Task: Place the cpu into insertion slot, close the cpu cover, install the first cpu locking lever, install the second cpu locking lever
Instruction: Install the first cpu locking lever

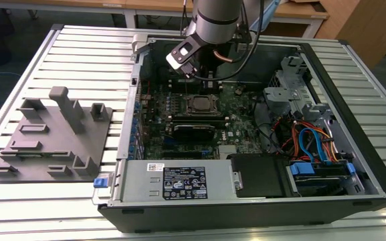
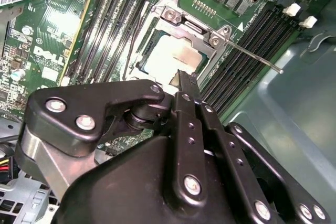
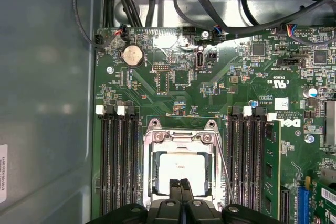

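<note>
One hand [image 3: 181,183] (closed), just over cpu [image 3: 181,167]

A silver-grey cylindrical metal arm [image 1: 214,20] trails black cables [image 1: 247,54]; matte black linked fingers [image 2: 186,109] carry round silver screws [image 2: 192,184].

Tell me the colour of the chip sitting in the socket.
Pale silvery-white; the chip shows best in the first wrist view.

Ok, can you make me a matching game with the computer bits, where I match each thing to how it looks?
Things:
1 cpu
2 cpu cover
3 end effector
4 coin battery

Looks:
A black, fingers together
B round and silvery
C silvery frame around the cpu
D pale square inside the frame

Pairs: 1-D, 2-C, 3-A, 4-B.
</note>
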You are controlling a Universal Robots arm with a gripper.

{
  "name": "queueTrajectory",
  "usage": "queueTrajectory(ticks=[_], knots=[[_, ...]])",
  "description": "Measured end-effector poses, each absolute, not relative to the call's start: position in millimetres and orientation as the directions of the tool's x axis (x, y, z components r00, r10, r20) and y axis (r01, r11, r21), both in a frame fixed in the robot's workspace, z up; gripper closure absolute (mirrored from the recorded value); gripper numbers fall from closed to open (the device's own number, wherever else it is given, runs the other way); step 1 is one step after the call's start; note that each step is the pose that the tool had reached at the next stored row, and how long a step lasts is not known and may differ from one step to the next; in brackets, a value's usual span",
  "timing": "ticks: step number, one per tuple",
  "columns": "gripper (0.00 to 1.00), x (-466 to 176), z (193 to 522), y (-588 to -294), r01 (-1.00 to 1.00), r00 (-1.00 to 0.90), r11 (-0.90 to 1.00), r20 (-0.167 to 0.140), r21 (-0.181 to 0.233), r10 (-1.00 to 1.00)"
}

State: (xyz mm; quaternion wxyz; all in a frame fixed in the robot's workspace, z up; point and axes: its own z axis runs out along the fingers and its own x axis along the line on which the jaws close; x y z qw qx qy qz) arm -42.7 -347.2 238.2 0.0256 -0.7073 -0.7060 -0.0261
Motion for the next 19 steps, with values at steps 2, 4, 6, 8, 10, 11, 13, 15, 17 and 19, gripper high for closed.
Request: queueTrajectory(ticks=[2,4,6,8,10,11,13,15,17,19], knots=[[0.89,-43,239,-347,1.0,0.002,-0.002,0.073,0.001,0.997],[0.89,-43,239,-347,1.0,0.002,-0.002,0.073,0.0,0.997],[0.89,-43,241,-347,1.0,0.002,-0.002,0.073,0.001,0.997],[0.89,-43,242,-347,1.0,0.002,-0.002,0.074,0.001,0.997],[0.89,-43,244,-347,1.0,0.002,-0.002,0.074,0.001,0.997],[0.89,-43,245,-347,1.0,0.002,-0.002,0.074,0.001,0.997],[0.89,-43,248,-347,1.0,0.002,-0.002,0.074,0.001,0.997],[0.89,-43,251,-347,1.0,0.002,-0.002,0.074,0.001,0.997],[0.89,-43,253,-347,1.0,0.002,-0.002,0.074,0.001,0.997],[0.89,-43,255,-347,1.0,0.002,-0.002,0.074,0.001,0.997]])
